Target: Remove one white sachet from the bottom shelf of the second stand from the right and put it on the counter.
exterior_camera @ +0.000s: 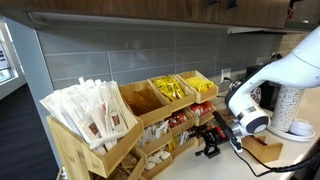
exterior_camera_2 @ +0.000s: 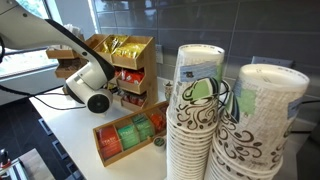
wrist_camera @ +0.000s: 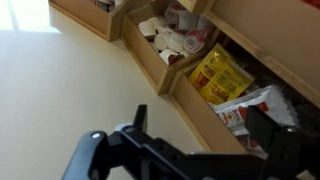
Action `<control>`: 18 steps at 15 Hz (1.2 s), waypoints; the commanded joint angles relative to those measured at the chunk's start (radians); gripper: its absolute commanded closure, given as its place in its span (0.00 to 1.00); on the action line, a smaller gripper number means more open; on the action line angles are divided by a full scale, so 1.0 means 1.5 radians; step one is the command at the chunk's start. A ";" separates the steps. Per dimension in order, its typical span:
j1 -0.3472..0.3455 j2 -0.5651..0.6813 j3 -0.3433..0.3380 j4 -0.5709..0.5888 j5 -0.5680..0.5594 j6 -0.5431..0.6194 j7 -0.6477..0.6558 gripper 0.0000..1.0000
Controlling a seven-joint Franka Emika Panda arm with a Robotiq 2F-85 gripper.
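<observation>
Wrist view: the gripper hangs with its jaws spread wide and empty above the pale counter, just before the wooden bins. The white sachets lie heaped in the bottom shelf, apart from the gripper.

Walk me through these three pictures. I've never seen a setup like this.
The white jointed machine is a robot arm; the black claw at its end is its hand. Two pictures come from cameras standing outside the robot; the third comes from a camera on the wrist, looking past the hand. On the pale counter stand wooden stands of slanted bins holding white sachets and yellow sachets. Stacked paper cups fill the front of an exterior view. The hand is open and holds nothing.
</observation>
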 commanded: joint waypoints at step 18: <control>-0.026 0.102 -0.023 0.045 0.182 -0.120 -0.037 0.00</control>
